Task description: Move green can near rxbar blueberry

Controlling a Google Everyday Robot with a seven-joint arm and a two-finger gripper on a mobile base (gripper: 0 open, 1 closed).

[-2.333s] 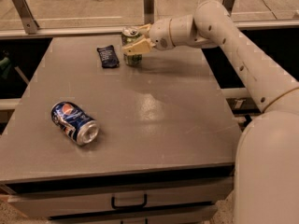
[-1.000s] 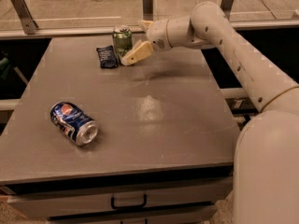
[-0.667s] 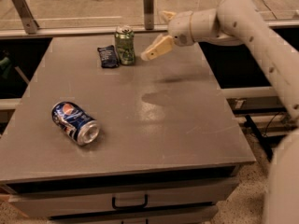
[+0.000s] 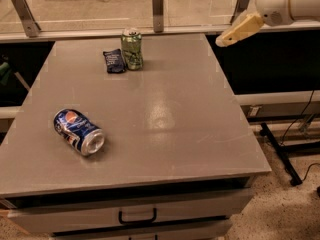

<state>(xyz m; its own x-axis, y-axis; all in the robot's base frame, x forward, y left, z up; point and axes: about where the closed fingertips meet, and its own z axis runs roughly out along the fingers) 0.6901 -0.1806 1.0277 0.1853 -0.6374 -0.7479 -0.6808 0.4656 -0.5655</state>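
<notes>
The green can stands upright on the grey table near its far edge. The rxbar blueberry, a small dark navy wrapper, lies flat right beside the can on its left, touching or nearly touching it. My gripper is up at the top right, above and beyond the table's right edge, well away from the can and holding nothing.
A dented blue Pepsi can lies on its side at the front left of the table. A drawer with a black handle sits under the front edge. Metal railing posts stand behind the table. Black cables hang at the right.
The gripper was at the green can beside the wrapper, let it go standing upright, and has drawn back up and to the right, off the table.
</notes>
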